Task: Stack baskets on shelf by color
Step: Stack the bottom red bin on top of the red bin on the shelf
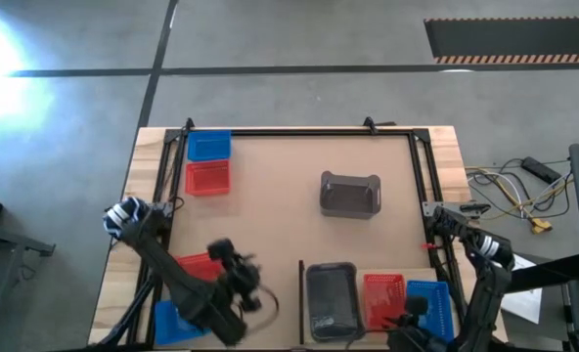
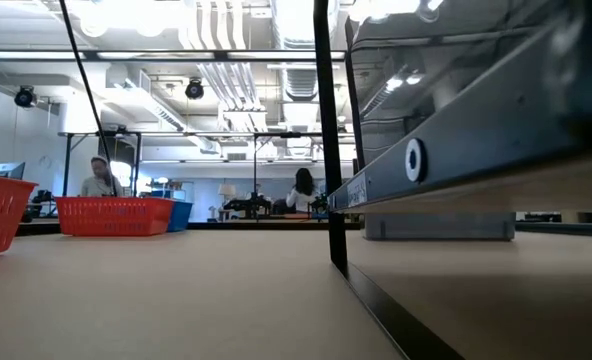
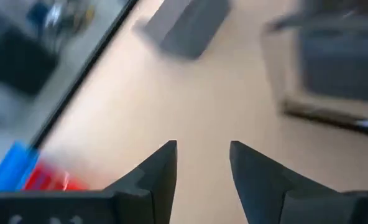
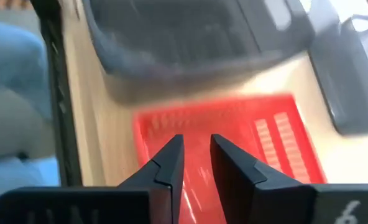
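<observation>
In the high view, a grey basket (image 1: 331, 298), a red basket (image 1: 383, 298) and a blue basket (image 1: 428, 303) stand side by side on the pale shelf (image 1: 368, 274) at the table's near right. Another grey basket (image 1: 350, 194) sits mid-table. A blue basket (image 1: 208, 146) and a red one (image 1: 207, 178) stand at the far left. A red basket (image 1: 200, 264) and a blue one (image 1: 170, 318) lie near left, partly under my left arm. My left gripper (image 1: 245, 284) (image 3: 202, 152) is open above bare table. My right gripper (image 1: 407, 315) (image 4: 195, 144) is open with a narrow gap over the shelf's red basket (image 4: 234, 130).
A black metal frame (image 1: 299, 132) runs around the tabletop. The shelf's thin dark upright edge (image 1: 301, 288) (image 2: 356, 275) stands between the left gripper and the shelf. Bare tabletop (image 1: 270, 215) lies between the mid-table grey basket and the far-left pair. People show far off in the room.
</observation>
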Controlling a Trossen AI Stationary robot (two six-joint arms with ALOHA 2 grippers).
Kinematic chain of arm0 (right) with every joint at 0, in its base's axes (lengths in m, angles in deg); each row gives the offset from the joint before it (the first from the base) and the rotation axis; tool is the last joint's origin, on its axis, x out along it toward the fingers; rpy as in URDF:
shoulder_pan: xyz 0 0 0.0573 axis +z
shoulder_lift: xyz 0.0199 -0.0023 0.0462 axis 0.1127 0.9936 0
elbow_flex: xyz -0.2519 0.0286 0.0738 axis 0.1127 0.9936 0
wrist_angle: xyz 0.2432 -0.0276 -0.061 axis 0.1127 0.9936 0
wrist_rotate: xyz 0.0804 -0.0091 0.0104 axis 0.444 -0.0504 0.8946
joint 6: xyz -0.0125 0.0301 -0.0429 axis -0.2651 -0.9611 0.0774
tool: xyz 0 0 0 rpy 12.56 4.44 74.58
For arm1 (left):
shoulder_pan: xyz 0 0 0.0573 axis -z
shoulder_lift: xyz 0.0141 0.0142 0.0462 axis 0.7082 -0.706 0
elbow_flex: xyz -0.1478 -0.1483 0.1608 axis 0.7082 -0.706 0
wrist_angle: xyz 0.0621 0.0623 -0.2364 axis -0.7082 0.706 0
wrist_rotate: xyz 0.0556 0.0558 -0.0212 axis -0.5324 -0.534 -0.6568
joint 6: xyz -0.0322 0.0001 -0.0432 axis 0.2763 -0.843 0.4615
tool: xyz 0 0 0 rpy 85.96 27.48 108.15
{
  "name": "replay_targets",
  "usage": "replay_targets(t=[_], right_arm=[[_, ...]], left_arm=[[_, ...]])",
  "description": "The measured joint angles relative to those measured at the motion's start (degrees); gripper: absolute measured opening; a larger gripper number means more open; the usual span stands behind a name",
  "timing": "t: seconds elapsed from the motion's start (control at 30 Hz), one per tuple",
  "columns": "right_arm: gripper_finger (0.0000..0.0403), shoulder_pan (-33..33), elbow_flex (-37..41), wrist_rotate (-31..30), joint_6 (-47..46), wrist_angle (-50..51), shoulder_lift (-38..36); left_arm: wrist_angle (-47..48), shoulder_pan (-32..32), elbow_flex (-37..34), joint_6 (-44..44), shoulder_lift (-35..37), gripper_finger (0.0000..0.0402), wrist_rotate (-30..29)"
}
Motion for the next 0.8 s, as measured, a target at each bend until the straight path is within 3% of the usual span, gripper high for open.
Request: replay_targets(t=[0.2,0.37,0.67,0.8], right_arm=[[0.0070,0.1,-1.3,-7.9,10.2,-11.1,0.0],[0.0072,0.0,-1.1,-9.4,22.9,-21.6,0.0],[0.0058,1.8,-0.9,-9.4,27.2,-24.0,0.2],[0.0052,3.7,-0.9,-11.7,27.2,-24.1,0.2]], left_arm=[[-1.7,-3.7,-16.9,10.5,11.9,0.0103,16.1],[-10.3,-3.0,-30.0,17.8,20.3,0.0104,30.9],[-42.9,-0.4,-46.3,22.8,28.3,0.0206,35.8],[-47.0,-0.3,-50.0,29.5,26.9,0.0230,36.1]])
